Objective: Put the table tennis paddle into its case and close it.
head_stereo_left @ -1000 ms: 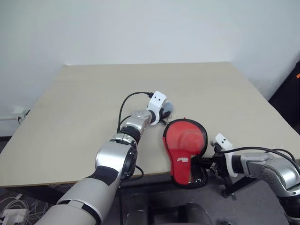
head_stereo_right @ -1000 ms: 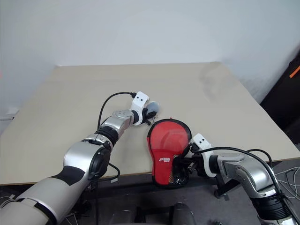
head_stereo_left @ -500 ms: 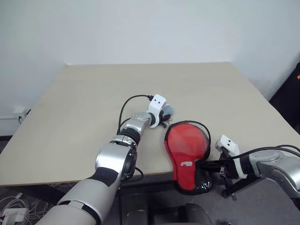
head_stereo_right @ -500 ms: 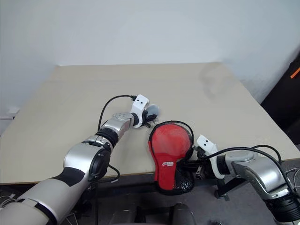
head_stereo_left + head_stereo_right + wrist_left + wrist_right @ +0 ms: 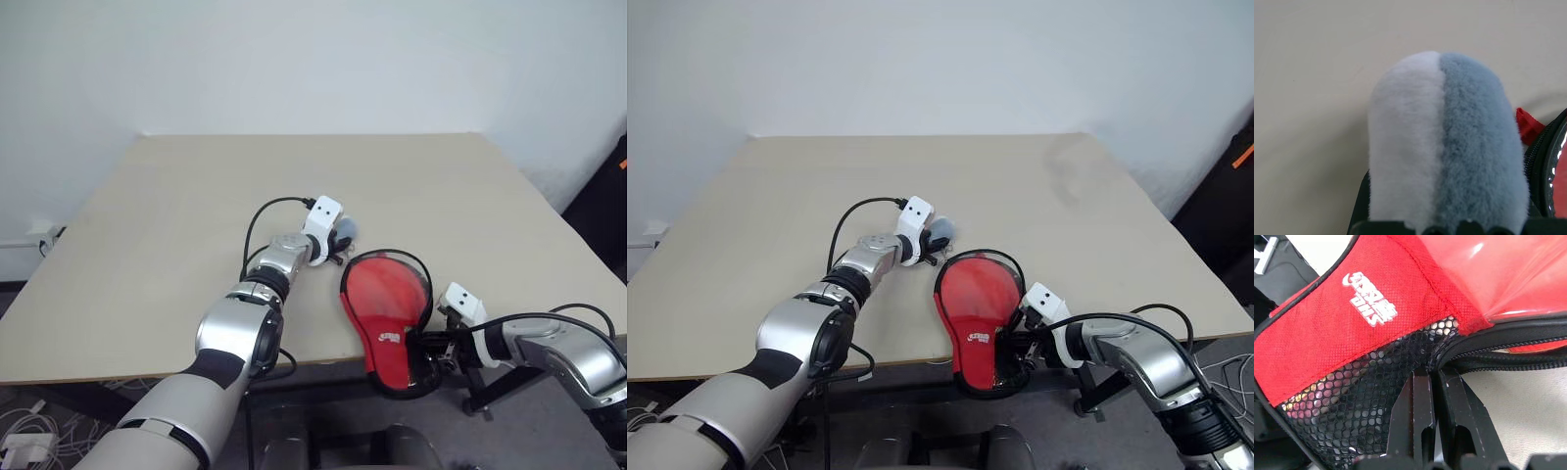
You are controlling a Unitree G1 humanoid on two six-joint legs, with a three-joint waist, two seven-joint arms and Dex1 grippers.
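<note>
The case (image 5: 387, 294) lies red side up at the table's (image 5: 196, 196) front edge, with its narrow mesh end hanging over that edge. A glossy red surface shows through its clear face; I cannot tell the table tennis paddle apart from the cover. My right gripper (image 5: 1436, 374) comes in from the right, its black fingers together on the black zip edge beside the mesh (image 5: 1366, 396). The same gripper (image 5: 423, 345) sits at the case's lower right. My left gripper (image 5: 345, 235), holding a furry white and blue-grey thing, rests on the table by the case's round top.
A black cable (image 5: 263, 217) loops over the table along my left forearm. A dark stand leg (image 5: 490, 390) stands below the table's front right corner. A white wall backs the table, and broad bare tabletop lies behind and to the left.
The case and my right gripper swung a little to the right half a second ago and have come back left. My left gripper has stayed put.
</note>
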